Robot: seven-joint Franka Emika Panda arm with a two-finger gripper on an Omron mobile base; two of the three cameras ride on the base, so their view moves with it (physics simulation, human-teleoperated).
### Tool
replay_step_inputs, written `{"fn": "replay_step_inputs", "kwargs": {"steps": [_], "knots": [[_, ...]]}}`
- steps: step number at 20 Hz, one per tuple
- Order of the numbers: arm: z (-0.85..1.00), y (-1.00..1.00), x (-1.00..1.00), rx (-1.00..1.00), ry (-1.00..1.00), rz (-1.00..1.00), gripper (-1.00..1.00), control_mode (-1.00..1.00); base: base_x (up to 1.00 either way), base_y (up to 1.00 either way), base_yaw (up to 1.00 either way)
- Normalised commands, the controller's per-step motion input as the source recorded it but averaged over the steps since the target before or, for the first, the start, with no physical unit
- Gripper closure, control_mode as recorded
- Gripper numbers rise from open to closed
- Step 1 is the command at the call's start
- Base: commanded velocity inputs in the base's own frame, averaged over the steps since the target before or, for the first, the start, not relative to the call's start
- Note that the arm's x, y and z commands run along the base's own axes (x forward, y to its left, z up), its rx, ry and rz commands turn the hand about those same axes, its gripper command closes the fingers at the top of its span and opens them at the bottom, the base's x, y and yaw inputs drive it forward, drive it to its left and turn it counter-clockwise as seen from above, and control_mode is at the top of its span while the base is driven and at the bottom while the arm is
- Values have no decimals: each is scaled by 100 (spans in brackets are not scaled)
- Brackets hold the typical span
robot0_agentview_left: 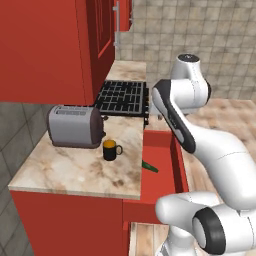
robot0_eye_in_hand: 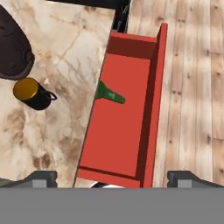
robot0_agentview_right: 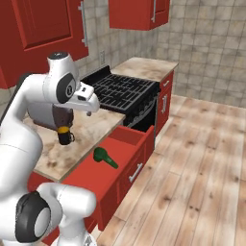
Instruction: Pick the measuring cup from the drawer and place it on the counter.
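Observation:
The dark green measuring cup (robot0_agentview_right: 104,157) lies on the floor of the open red drawer (robot0_agentview_right: 130,166), close to the wall on the counter side, handle pointing toward the drawer front. In the hand view the measuring cup (robot0_eye_in_hand: 109,94) has its bowl partly tucked under the edge of the counter (robot0_eye_in_hand: 65,57), inside the drawer (robot0_eye_in_hand: 151,109). My gripper (robot0_eye_in_hand: 114,178) hangs open high above the drawer, nothing between its fingers. The left base view catches just the cup's handle (robot0_agentview_left: 149,166) past the counter (robot0_agentview_left: 75,167) edge.
A black mug with an orange inside (robot0_agentview_right: 65,135) stands on the counter near the drawer, and a silver toaster (robot0_agentview_left: 75,126) sits behind it. The black stove grate (robot0_agentview_right: 125,89) lies beyond. Wooden floor (robot0_agentview_right: 192,168) spreads out in front of the drawer.

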Motion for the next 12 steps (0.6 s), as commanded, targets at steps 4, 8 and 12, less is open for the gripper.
{"fn": "replay_step_inputs", "kwargs": {"steps": [4,8,12], "knots": [[-53,-54,0,0,0,-14,-100,-100,0,0,0],[-69,-75,0,0,0,-4,-100,-100,0,0,0],[-83,-39,0,-2,4,-2,-100,-100,0,0,0]]}}
